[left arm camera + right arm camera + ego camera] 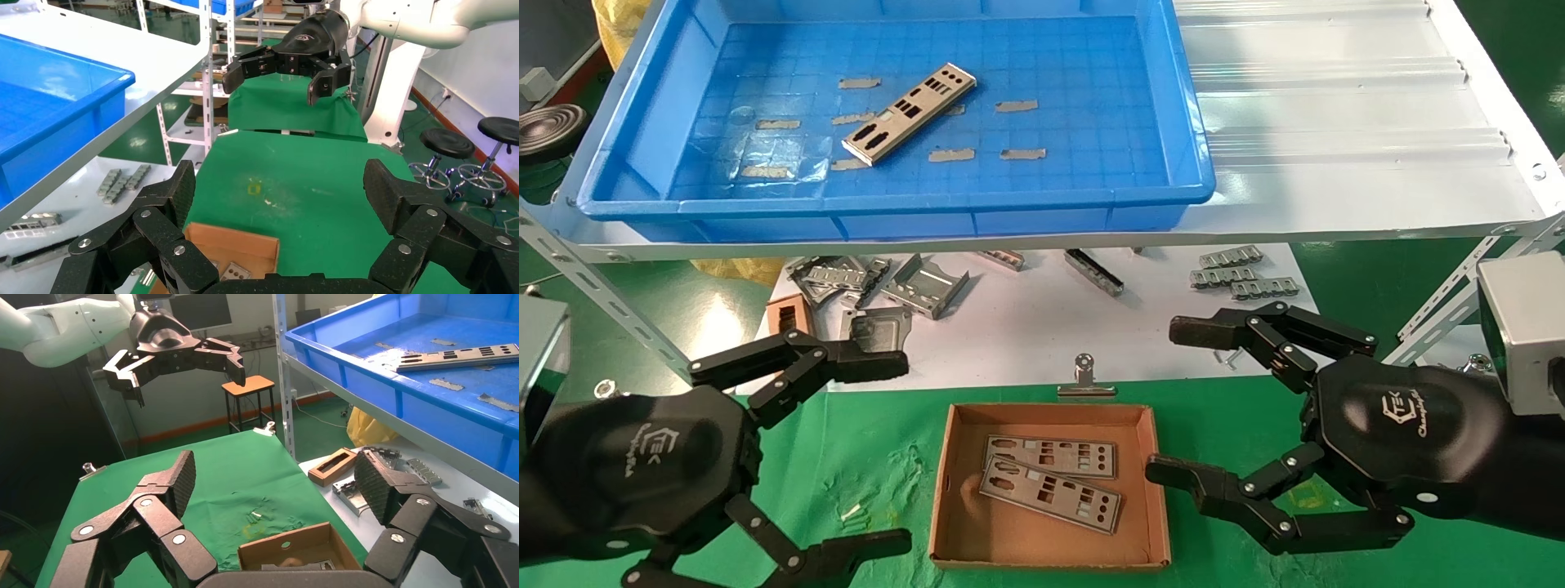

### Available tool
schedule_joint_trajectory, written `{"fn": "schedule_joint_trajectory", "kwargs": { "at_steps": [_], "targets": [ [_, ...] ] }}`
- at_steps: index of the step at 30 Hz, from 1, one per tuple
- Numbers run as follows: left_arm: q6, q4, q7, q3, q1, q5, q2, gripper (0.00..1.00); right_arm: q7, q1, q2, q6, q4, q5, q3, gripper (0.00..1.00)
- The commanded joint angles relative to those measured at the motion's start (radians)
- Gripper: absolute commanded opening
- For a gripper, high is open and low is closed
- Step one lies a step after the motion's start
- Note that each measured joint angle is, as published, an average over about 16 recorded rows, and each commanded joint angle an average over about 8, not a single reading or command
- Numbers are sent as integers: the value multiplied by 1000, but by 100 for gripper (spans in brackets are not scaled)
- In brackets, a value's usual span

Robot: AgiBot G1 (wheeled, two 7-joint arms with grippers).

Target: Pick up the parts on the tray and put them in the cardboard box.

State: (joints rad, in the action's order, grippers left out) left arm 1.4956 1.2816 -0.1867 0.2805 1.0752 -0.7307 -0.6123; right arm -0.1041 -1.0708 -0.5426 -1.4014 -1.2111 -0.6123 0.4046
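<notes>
I have the right gripper [1169, 404] spread wide and empty, hanging just beside the cardboard box [1050, 487] on its right-hand side, its lower finger close to the box's right wall. My left gripper [903, 449] is spread just as wide, also holding nothing, and sits off the box's left side above the green cloth [878, 457].

Inside the box I can see two parts [1050, 482], flat silver plates with punched cutouts, one lying partly over the other at a slight angle. A metal binder clip [1084, 380] stands just behind the box's far wall.

Farther back from the box, on the white sheet [1026, 327], lie bent grey brackets [919, 286], a narrow brown frame [786, 314] and a few small linked strips [1238, 278].

Above and behind all that, on the raised shelf [1336, 122], sits the blue tray [1164, 98]. One more part [910, 113] lies slantwise on its gridded floor, near the middle, among scraps of grey tape [1017, 105].
</notes>
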Motion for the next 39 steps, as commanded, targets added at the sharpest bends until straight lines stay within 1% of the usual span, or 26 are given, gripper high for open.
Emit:
{"fn": "schedule_joint_trajectory", "kwargs": {
  "at_steps": [1,30,33,35,39],
  "targets": [
    [0,0,0,0,0,0,0,100,0,0,0,0,0,0,0,0],
    [-1,1,0,-1,3,-2,1,100,0,0,0,0,0,0,0,0],
    [-11,6,-6,0,28,-15,-2,100,0,0,0,0,0,0,0,0],
    [-22,5,-16,4,64,-33,-7,100,0,0,0,0,0,0,0,0],
    [-53,-27,-48,27,181,-106,-35,100,0,0,0,0,0,0,0,0]
  ]
}}
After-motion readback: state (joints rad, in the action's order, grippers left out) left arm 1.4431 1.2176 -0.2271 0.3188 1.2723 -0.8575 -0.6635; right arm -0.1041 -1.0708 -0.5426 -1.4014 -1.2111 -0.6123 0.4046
